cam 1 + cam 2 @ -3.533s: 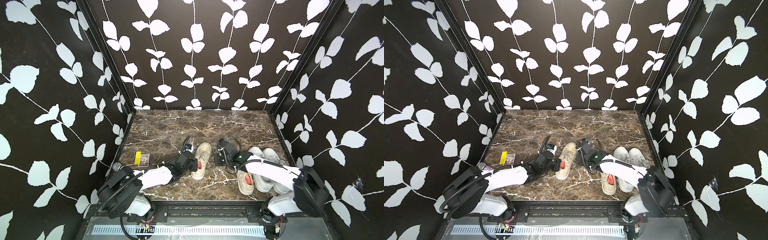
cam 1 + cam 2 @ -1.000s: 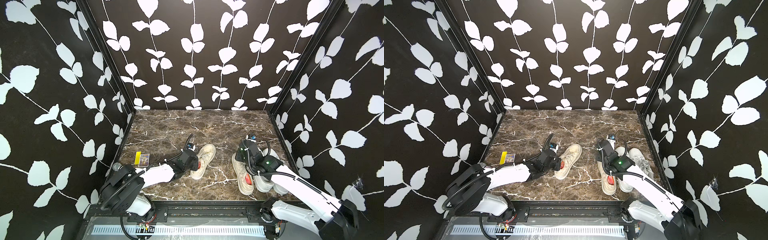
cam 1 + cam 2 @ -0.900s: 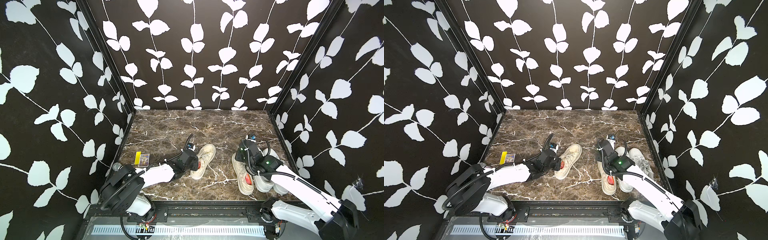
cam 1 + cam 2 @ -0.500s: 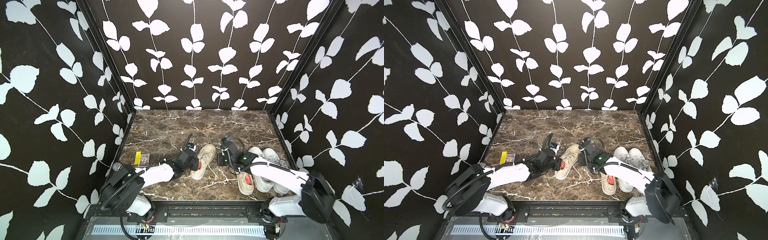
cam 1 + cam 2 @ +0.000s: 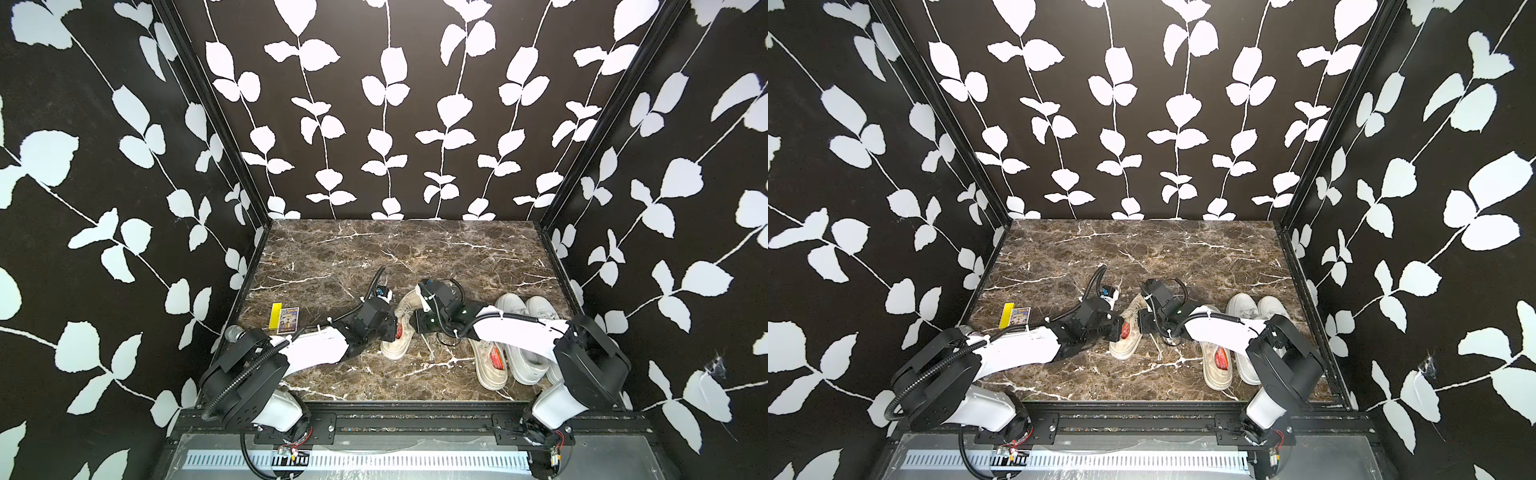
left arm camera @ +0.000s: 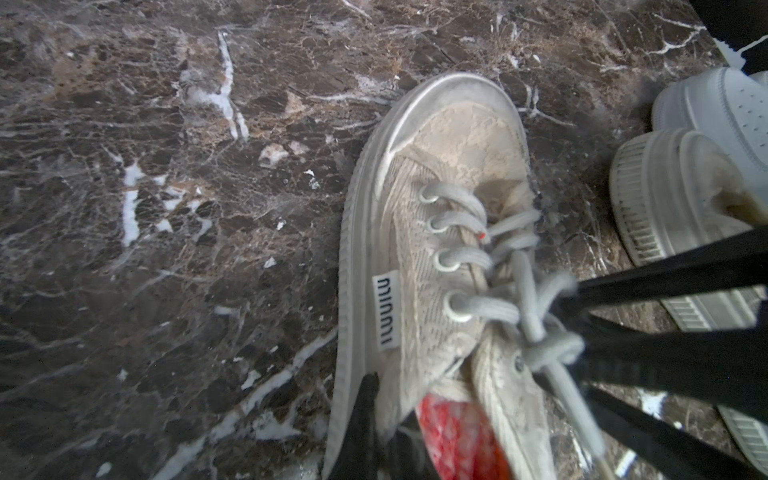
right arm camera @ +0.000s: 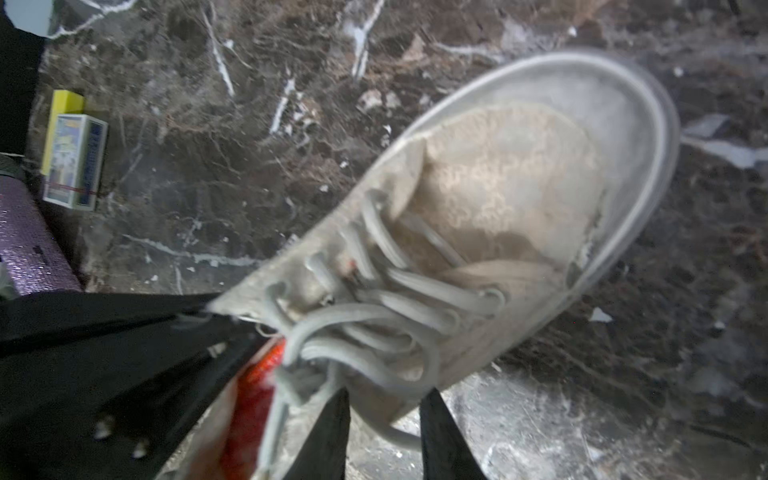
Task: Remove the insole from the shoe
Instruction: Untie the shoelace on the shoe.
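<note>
The red insole (image 6: 457,436) sits inside the beige shoe (image 5: 395,349), whose long axis runs heel-near to toe-far, between the left gripper (image 6: 384,432) pinching its collar and the right gripper (image 7: 384,440), parted alongside.

Brown marble tabletop (image 5: 374,249) with white veins running through it. A beige lace sneaker (image 5: 397,347) sits around the middle, toward the near side, with its toe pointing far and a bit right. Its twin (image 5: 490,365) lies at the near right, just beside a pair of white sneakers (image 5: 524,357). Over on the left, a little printed box (image 5: 289,320) sits touching a yellow block (image 5: 275,316)
</note>
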You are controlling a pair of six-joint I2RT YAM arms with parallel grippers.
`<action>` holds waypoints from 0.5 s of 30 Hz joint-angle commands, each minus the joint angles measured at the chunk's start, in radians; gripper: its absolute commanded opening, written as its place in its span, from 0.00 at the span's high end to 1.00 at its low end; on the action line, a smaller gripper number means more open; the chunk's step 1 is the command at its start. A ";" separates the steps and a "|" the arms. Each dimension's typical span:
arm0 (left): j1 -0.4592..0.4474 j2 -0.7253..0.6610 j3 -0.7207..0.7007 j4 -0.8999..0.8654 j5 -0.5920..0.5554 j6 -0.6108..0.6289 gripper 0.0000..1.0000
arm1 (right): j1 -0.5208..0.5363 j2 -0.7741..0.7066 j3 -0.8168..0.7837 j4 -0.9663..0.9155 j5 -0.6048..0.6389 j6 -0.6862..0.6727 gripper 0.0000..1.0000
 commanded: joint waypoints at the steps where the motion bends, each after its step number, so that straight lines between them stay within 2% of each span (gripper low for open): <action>1: 0.004 -0.019 0.005 -0.006 0.015 0.005 1.00 | 0.009 0.001 0.021 0.016 0.012 -0.001 0.71; 7: 0.004 -0.019 0.009 -0.002 0.024 -0.006 1.00 | 0.019 -0.027 0.008 -0.002 0.008 -0.015 0.70; 15: 0.004 -0.013 0.025 -0.010 0.047 -0.014 1.00 | 0.029 0.052 0.022 0.006 0.028 -0.011 0.70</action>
